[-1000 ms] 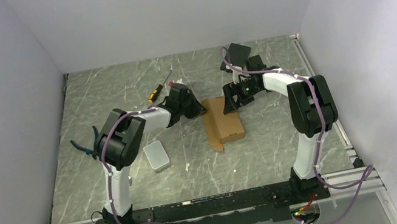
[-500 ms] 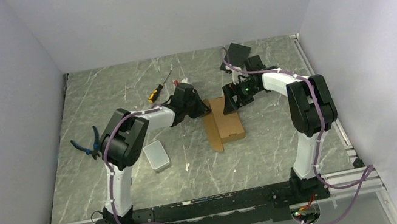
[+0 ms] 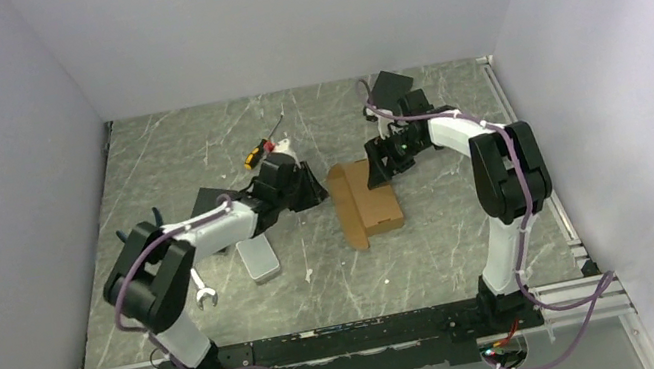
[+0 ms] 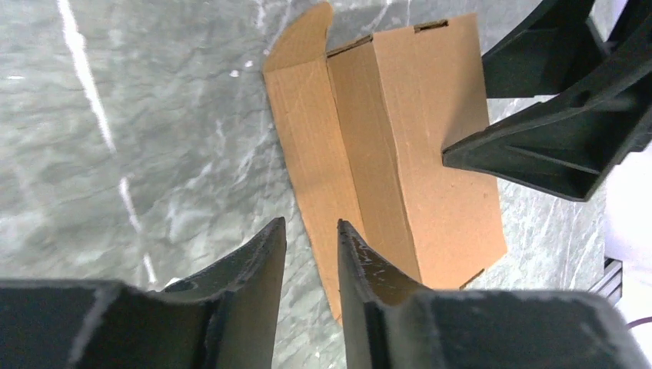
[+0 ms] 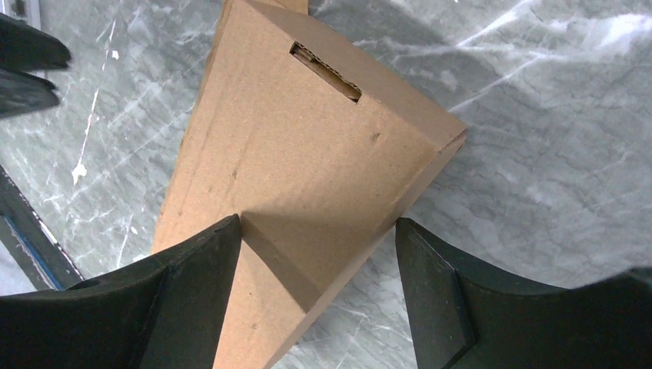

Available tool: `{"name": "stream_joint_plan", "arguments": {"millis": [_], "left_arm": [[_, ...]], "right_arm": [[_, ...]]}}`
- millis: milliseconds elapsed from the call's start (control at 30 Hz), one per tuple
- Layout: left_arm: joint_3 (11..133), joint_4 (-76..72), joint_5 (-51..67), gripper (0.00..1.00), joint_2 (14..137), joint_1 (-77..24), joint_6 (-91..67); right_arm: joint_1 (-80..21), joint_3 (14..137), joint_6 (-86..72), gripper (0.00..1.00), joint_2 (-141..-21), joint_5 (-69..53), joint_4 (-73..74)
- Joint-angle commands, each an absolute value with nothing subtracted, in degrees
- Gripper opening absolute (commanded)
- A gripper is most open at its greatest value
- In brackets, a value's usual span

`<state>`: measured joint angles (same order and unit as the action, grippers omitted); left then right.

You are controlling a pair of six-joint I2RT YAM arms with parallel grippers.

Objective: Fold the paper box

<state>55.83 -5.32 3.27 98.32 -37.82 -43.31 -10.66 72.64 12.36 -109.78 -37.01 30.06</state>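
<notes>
Top view first: one creased tan-brown cardboard paper box (image 3: 367, 203) lies mid-counter (image 3: 196, 157), and two arms flank it. Its long axis runs far-to-near, the near end leaning slightly right. One small grey rectangular tin (image 3: 260, 257) sits to its left, and one yellow-handled screwdriver (image 3: 256, 149) lies farther back. The left pincer (image 3: 312, 190) is just left of the box's far end, the right pincer (image 3: 378, 163) at its far edge.

Left wrist now: fingers (image 4: 261, 261) slightly parted, released, bare counter and a cardboard edge between them, with the box just beyond.

Right wrist: the jaws are spread wide, straddling the box's raised slotted panel. Clamping or not, I cannot tell.
</notes>
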Motion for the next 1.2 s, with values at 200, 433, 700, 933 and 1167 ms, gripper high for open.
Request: {"name": "stream_joint_plan", "arguments": {"millis": [200, 433, 700, 933, 1167], "left_arm": [[48.97, -10.96, 7.20, 0.47, 93.37, -32.03, -39.69], [49.89, -17.75, 12.74, 0.53, 99.34, -28.90, -37.17], [50.02, -23.27, 16.96, 0.47, 103.80, -28.39, -34.66], [53.03, -23.17, 20.99, 0.38, 107.84, -28.37, -33.63], [50.00, -26.81, 25.21, 0.04, 105.82, -28.47, -33.52]], "right_arm": [[-15.47, 74.33, 21.75, 0.73, -111.99, -37.09, 34.90], [-16.35, 75.03, 24.19, 0.72, -113.07, -39.10, 36.94], [-17.11, 75.75, 25.32, 0.71, -113.81, -40.25, 38.36], [-17.15, 75.75, 25.14, 0.71, -113.90, -40.28, 38.45], [-17.23, 75.94, 25.16, 0.71, -114.26, -40.74, 38.76]]}}
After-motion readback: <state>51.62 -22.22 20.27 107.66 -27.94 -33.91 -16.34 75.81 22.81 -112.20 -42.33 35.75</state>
